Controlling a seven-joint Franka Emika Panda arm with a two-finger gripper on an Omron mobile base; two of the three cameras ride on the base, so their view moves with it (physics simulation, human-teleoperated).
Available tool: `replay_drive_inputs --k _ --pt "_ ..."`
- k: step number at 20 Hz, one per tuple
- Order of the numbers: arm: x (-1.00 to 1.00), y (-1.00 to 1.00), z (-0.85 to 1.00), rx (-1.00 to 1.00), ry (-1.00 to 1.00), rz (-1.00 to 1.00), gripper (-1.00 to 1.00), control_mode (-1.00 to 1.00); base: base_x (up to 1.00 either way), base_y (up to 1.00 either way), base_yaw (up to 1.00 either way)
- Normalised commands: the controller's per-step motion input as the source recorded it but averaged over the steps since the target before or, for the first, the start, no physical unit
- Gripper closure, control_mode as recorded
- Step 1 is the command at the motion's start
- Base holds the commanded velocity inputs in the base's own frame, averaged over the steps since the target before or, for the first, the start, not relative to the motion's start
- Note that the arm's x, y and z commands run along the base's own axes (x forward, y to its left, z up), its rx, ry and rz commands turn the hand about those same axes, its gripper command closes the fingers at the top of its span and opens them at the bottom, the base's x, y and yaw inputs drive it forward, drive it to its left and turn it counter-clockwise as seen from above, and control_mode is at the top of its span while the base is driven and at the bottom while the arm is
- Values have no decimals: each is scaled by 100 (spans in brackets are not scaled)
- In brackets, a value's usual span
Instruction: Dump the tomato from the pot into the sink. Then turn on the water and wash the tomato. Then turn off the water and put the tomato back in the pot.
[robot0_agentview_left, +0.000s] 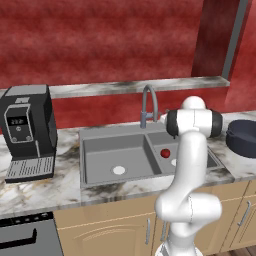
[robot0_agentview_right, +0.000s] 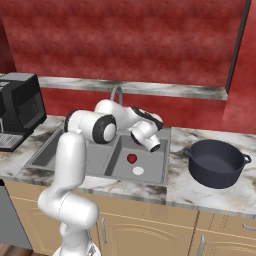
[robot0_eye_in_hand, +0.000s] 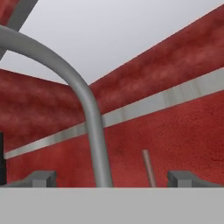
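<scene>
Dump done: tomato (robot0_agentview_right: 132, 158) lying in right basin of sink (robot0_agentview_right: 75, 139), just at 12 o'clock of the drain; pot (robot0_agentview_right: 216, 162) upright on counter at 3 o'clock of sink. Gripper (robot0_eye_in_hand: 112, 177) spread wide, holding nothing, just short of gooseneck faucet (robot0_eye_in_hand: 89, 113). Left, judging by this: water on, wash, water off, tomato back into pot.

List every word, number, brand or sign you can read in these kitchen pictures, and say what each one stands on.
No readable text anywhere.
Coffee machine: its front panel has a small display with pale marks, too small and blurred to read.
Pot, sink, faucet, tomato: no labels or marks.
</scene>
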Motion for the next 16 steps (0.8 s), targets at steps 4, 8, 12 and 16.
replay_drive_inputs --k 4,8,12,16 --pt "26 0 0 -4 20 0 -100 -100 0 0 0" --pt "22 0 0 -1 9 0 -100 -100 0 0 0" --pt "9 0 -1 0 0 0 -100 -100 0 0 0" --pt "16 0 -15 0 -6 0 -100 -100 0 0 0"
